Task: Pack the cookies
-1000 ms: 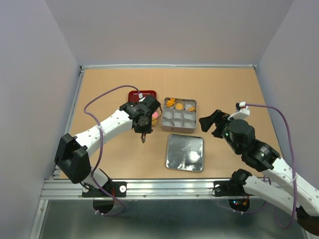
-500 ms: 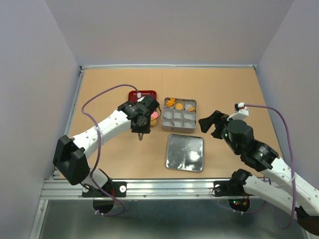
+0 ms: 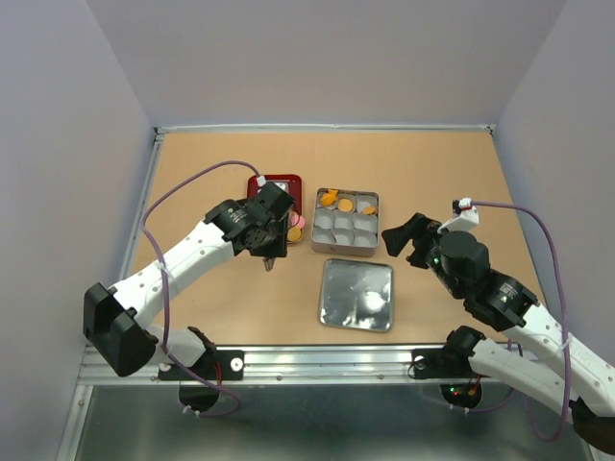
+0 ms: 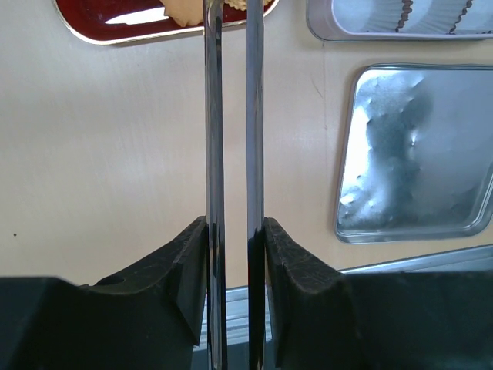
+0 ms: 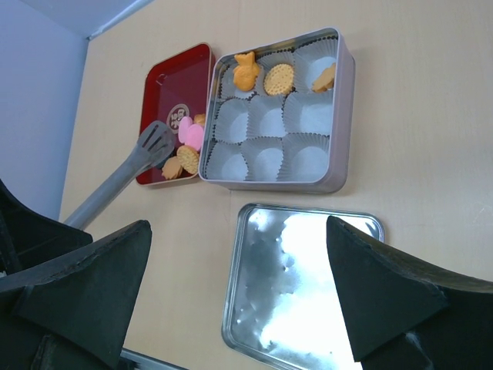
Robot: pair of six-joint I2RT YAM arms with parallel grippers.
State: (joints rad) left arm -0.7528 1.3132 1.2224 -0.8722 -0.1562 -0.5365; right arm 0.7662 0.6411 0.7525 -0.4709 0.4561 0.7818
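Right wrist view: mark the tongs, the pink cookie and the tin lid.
tongs [image 5: 115, 183], right wrist view, middle of the grey arm.
pink cookie [image 5: 189, 134], right wrist view, its centre.
tin lid [image 5: 300, 285], right wrist view, middle of its shiny face.

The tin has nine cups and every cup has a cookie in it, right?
No. The tin has nine cups, but only three hold cookies; the other six are empty. The right wrist view shows it.
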